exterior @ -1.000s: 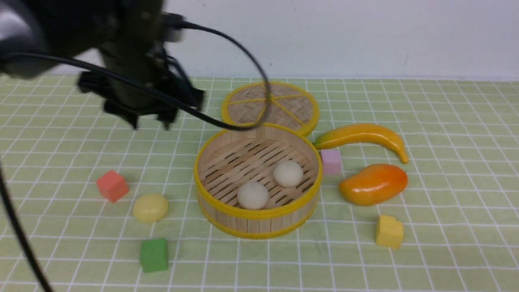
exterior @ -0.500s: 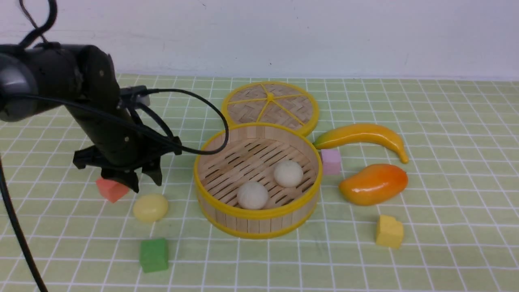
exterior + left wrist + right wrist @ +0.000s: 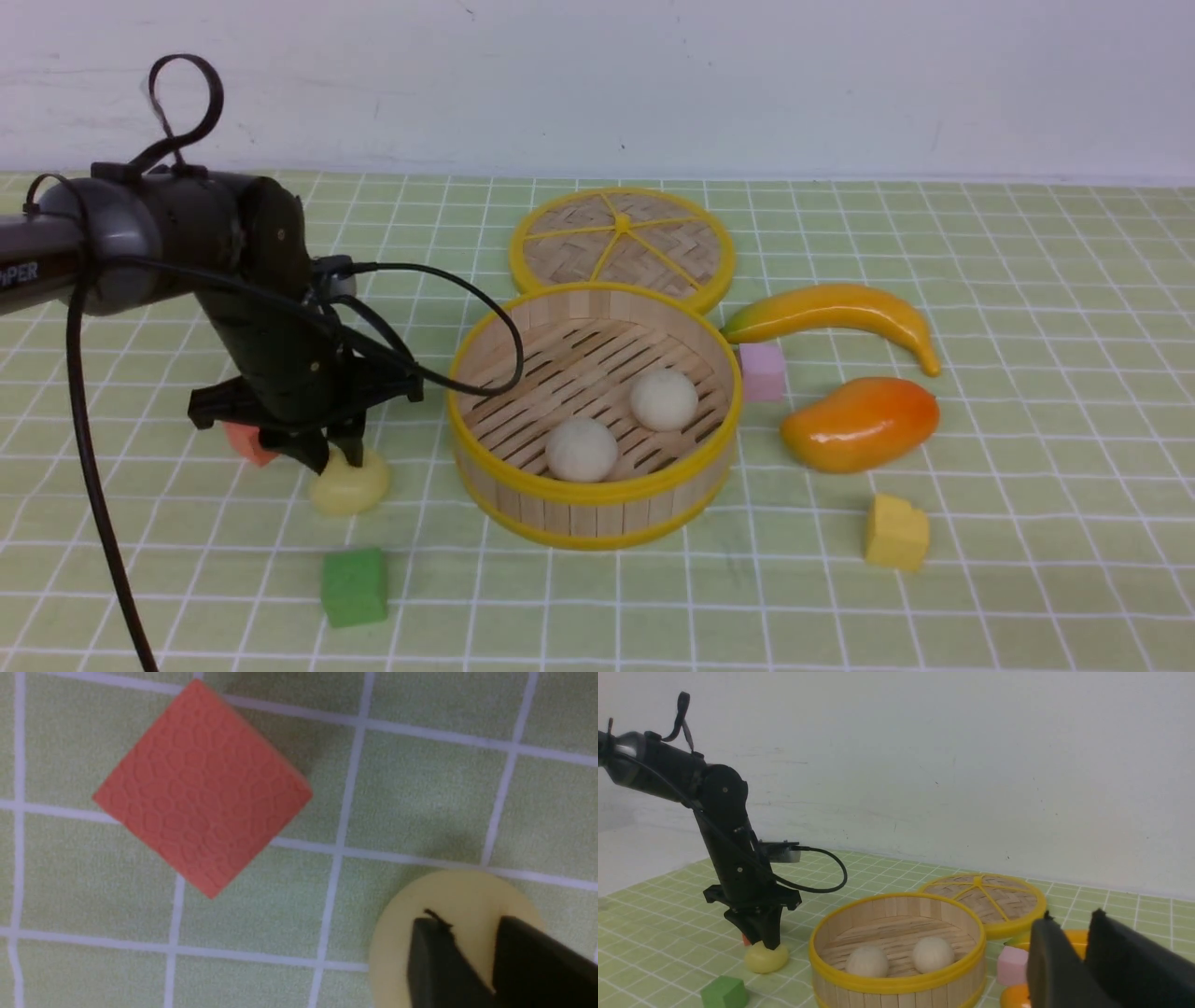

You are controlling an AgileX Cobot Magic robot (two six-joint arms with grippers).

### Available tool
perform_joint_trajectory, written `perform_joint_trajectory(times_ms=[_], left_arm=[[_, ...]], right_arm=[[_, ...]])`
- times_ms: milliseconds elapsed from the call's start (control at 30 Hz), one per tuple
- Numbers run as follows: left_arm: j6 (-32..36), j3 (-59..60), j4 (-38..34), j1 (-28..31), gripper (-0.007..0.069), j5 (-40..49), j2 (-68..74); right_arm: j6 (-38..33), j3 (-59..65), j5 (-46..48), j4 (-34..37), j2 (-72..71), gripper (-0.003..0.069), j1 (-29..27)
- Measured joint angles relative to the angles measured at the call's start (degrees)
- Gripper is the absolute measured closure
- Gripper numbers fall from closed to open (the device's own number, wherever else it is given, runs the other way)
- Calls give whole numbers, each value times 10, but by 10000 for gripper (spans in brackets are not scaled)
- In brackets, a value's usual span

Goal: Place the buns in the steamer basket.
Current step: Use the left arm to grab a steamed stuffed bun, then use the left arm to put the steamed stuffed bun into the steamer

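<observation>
The buns (image 3: 664, 399) are mostly home: the two off-white ones lie on the slatted floor of the steamer basket (image 3: 594, 497). The pale yellow bun (image 3: 355, 491) is left to do, out on the desk (image 3: 1027, 560) to the basket's left, near a red cube (image 3: 201, 788). The left gripper (image 3: 331, 459) sits at that bun's top, fingers nearly together with only a slim gap, closing on it. The right gripper (image 3: 1071, 926) holds nothing, fingers likewise close. Compared with half a second ago, the left arm has dropped down to the bun; nothing else has shifted.
</observation>
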Motion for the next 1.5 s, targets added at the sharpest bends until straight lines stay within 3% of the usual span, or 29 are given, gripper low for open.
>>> perform_joint_trajectory(times_ms=[100,133,500,700,833,1000,1133,1267,1500], left_arm=[[12,-1,-7,0,628,10,0],[16,-3,-10,0,633,16,0],[52,-141,-115,1,634,100,-31],[76,-189,-219,-14,631,45,-30],[80,-190,-235,-36,619,12,-5],[25,-190,-214,-64,534,-29,44],[-12,-190,-194,-71,372,-36,57],[-14,-190,-185,-71,266,-15,45],[43,-190,-149,-71,267,37,-39]], right_arm=[[0,0,0,0,0,531,0],[0,0,0,0,0,531,0],[0,0,0,0,0,516,0],[0,0,0,0,0,508,0],[0,0,0,0,0,503,0],[0,0,0,0,0,497,0],[0,0,0,0,0,490,0],[0,0,0,0,0,484,0],[0,0,0,0,0,481,0]])
